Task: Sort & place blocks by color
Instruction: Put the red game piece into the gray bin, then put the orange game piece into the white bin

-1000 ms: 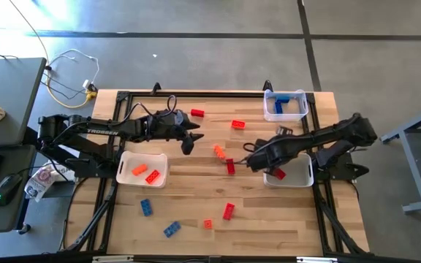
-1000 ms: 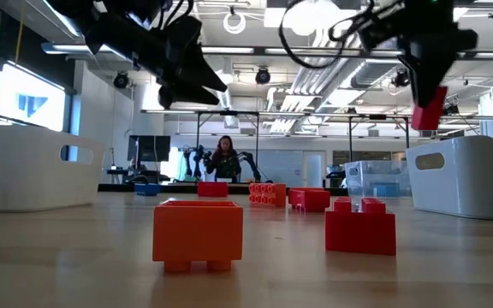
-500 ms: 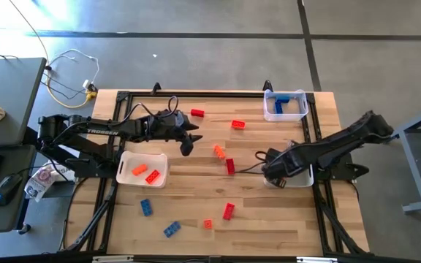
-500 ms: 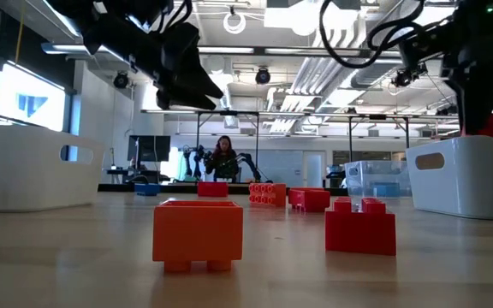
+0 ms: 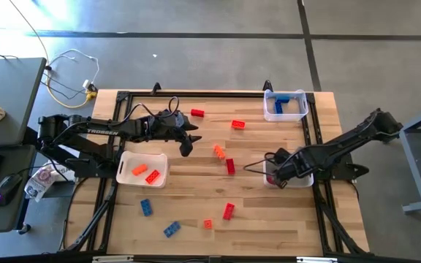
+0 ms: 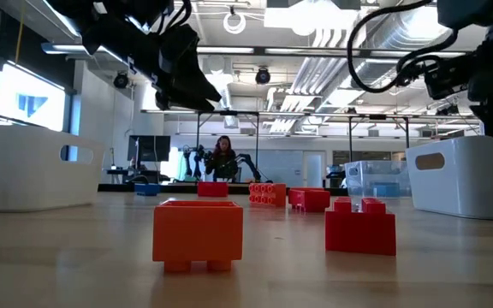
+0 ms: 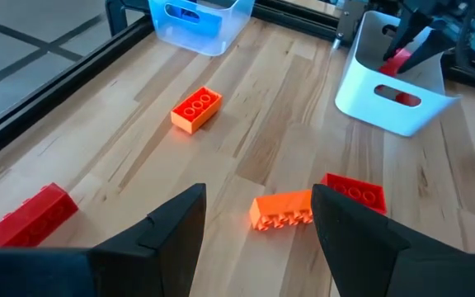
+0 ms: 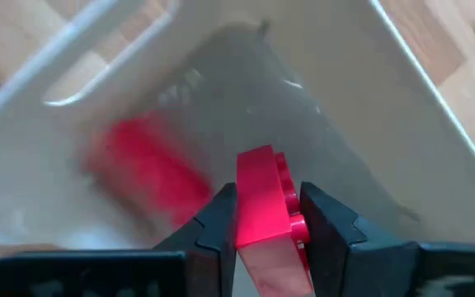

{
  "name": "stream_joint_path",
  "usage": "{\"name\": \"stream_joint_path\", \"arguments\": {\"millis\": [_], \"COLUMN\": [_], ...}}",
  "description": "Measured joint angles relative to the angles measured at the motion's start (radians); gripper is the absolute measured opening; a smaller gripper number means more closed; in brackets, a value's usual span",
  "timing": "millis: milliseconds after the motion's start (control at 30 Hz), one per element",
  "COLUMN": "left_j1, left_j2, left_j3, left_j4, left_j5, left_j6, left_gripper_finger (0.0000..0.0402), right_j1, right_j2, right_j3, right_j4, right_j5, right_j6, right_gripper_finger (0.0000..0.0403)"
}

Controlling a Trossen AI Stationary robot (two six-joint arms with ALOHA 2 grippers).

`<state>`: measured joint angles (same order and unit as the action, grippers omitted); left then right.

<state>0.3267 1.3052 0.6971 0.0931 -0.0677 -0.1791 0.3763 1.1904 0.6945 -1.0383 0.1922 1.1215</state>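
Overhead, a wooden desk (image 5: pixel 269 219) holds scattered red, orange and blue blocks. The right gripper (image 8: pixel 264 216) sits over the white tray (image 5: pixel 307 177) at about 3 o'clock, its fingers clamped on a red block (image 8: pixel 264 206) above another red block (image 8: pixel 143 169) lying inside. The left gripper (image 7: pixel 258 216) hovers near 10 o'clock, fingers apart and holding nothing, above bare wood near an orange block (image 7: pixel 280 209) touching a red one (image 7: pixel 355 193). A second white tray (image 5: pixel 125 164) at 8 o'clock holds an orange block and a red one; a clear bin (image 5: pixel 272 108) at 1 o'clock holds a blue one.
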Motion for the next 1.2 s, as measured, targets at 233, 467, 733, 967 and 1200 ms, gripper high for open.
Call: {"name": "stream_joint_path", "arguments": {"millis": [233, 467, 733, 967, 1200], "left_j1": [0.0, 0.0, 0.0, 0.0, 0.0], "left_j2": [0.0, 0.0, 0.0, 0.0, 0.0], "left_j3": [0.0, 0.0, 0.0, 0.0, 0.0], "left_j4": [-0.004, -0.004, -0.021, -0.046, -0.051], "left_j5": [0.0, 0.0, -0.004, -0.026, -0.029], "left_j6": [0.0, 0.0, 0.0, 0.0, 0.005], "left_gripper_finger": [0.0209, 0.0209, 0.0209, 0.0209, 0.0209], "right_j1": [0.0, 0.0, 0.0, -0.025, -0.114], "right_j2": [-0.002, -0.002, -0.002, -0.002, -0.002], "right_j3": [-0.001, 0.062, 0.177, 0.268, 0.292], "right_j4": [0.008, -0.037, -0.079, -0.059, 0.097], "right_j5": [0.001, -0.017, 0.117, 0.331, 0.379], "right_j6": [-0.017, -0.021, -0.089, -0.224, -0.487], "right_gripper_finger": [0.0154, 0.0202, 0.0204, 0.0204, 0.0204]}}
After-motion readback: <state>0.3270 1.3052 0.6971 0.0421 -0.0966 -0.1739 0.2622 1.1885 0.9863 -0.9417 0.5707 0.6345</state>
